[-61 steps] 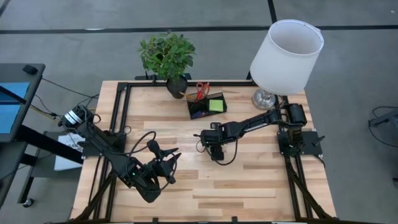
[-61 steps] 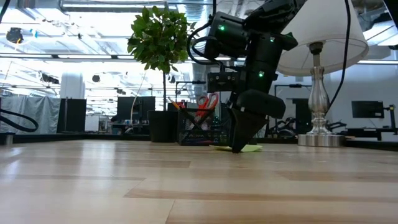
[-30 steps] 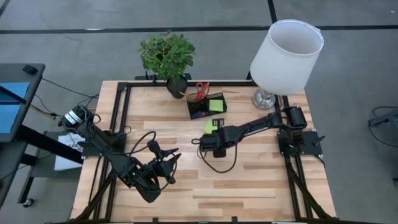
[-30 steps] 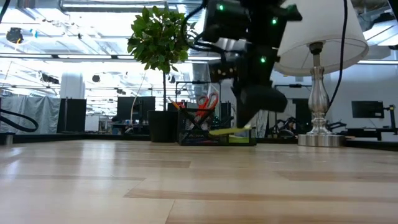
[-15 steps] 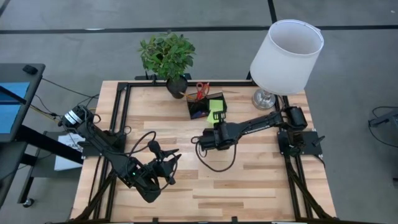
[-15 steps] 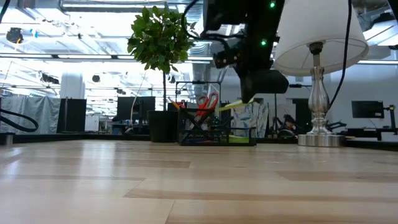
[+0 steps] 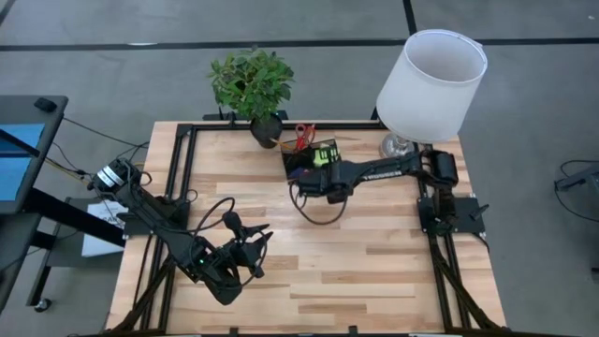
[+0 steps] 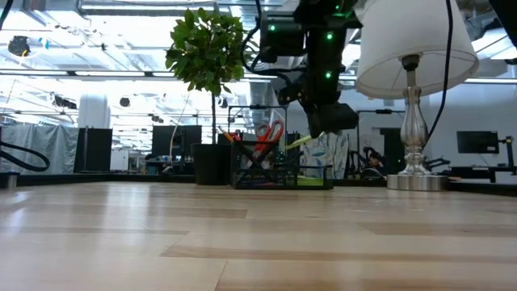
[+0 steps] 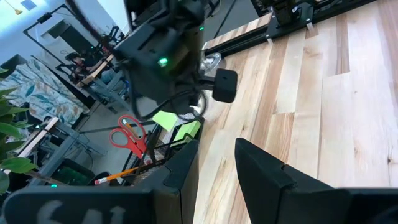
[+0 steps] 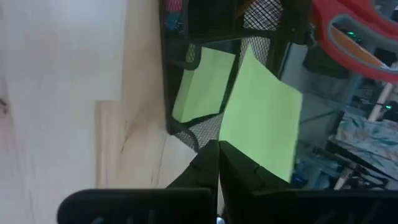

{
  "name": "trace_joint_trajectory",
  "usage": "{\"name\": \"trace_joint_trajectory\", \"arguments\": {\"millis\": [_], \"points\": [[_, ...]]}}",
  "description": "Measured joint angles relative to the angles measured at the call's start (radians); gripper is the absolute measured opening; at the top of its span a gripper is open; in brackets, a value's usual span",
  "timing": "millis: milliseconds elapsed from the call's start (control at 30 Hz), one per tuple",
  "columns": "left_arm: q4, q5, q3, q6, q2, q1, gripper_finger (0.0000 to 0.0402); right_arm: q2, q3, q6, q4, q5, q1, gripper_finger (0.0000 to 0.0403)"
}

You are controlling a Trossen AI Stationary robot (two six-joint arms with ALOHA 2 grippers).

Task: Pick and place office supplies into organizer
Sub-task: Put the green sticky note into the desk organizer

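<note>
Right fingers (image 10: 217,163) carried sticky-note pad (image 10: 261,118), pinched, over organizer (image 7: 311,161); left fingers (image 9: 214,168) part-open, empty, above wood table (image 7: 393,253).

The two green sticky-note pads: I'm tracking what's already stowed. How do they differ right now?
One sticky-note pad is pinched at a corner by the right hand and hangs tilted in the air above the organizer; the other pad lies inside an organizer compartment, touched by no hand. The held pad sits nearer the red scissors. Both are lime-green squares.
</note>
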Motion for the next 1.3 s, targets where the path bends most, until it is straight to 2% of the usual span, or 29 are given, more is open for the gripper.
{"name": "trace_joint_trajectory", "arguments": {"millis": [400, 700, 833, 1300], "points": [[0.003, 0.0, 0.0, -0.007, 0.0, 0.0, 0.0098, -0.001, -0.059, -0.192, 0.101, -0.042, -0.095, 0.0], [0.003, 0.0, 0.0, -0.01, 0.0, 0.0, 0.0098, -0.001, -0.104, -0.317, 0.213, -0.086, -0.124, 0.0], [0.003, 0.0, 0.0, -0.01, 0.0, 0.0, 0.0098, -0.001, -0.117, -0.327, 0.235, -0.132, -0.143, 0.0], [0.007, -0.008, 0.0, -0.009, 0.0, 0.0, 0.0098, -0.001, -0.134, -0.349, 0.241, -0.146, -0.155, 0.0]]}}
